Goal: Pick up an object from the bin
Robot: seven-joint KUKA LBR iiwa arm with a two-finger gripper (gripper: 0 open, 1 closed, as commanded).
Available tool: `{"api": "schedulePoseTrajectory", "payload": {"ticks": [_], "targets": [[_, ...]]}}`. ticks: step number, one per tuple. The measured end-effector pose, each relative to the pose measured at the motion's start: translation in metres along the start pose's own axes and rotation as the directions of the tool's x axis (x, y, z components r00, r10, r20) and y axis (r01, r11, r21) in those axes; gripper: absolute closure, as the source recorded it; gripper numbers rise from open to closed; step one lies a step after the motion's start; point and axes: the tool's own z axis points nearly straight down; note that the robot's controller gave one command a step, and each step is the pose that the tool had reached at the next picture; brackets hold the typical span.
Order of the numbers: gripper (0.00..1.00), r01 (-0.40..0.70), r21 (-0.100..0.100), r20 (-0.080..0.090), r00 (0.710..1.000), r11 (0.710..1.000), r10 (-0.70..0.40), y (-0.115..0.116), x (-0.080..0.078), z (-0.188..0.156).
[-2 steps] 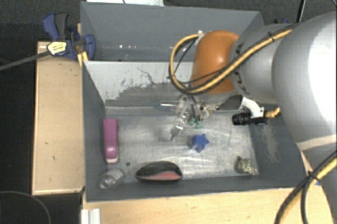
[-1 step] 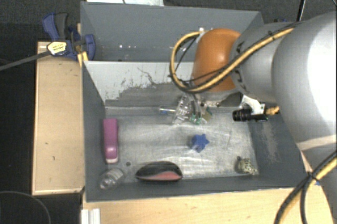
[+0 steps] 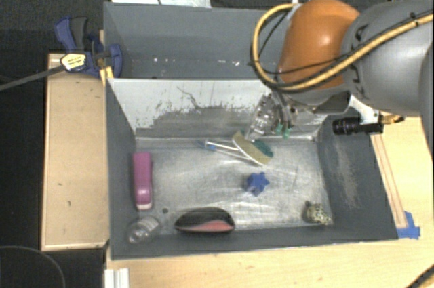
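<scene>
My gripper [image 3: 272, 120] hangs low near the back right of the bin, under the arm's orange cover. Just below it and slightly to the left lies a beige brush head with a green edge [image 3: 252, 148], tilted, on a clear handle with a blue tip [image 3: 218, 146] that runs to the left. The gripper is right above the brush head's upper end; whether they touch is hidden. A small blue piece [image 3: 255, 183] lies on the floor a little nearer the front.
Along the left wall lies a pink oblong thing [image 3: 142, 179]. At the front are a clear round item [image 3: 142, 230], a black and red oval object [image 3: 205, 221] and, to the right, a small speckled lump [image 3: 316, 213]. The arm covers the back right corner.
</scene>
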Motion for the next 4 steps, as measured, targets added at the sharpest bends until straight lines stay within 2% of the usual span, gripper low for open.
{"api": "schedulePoseTrajectory", "payload": {"ticks": [1, 2, 3, 4], "targets": [[0.00, 0.001, 0.004, -0.008, 1.000, 1.000, -0.001, 0.000, 0.002, 0.005], [0.00, 0.282, -0.003, 0.007, 0.959, 0.959, -0.282, -0.067, 0.015, 0.092], [1.00, 0.278, -0.005, 0.007, 0.961, 0.961, -0.278, -0.066, 0.014, 0.091], [1.00, 0.277, 0.000, -0.001, 0.961, 0.961, -0.277, -0.067, 0.038, -0.025]]}}
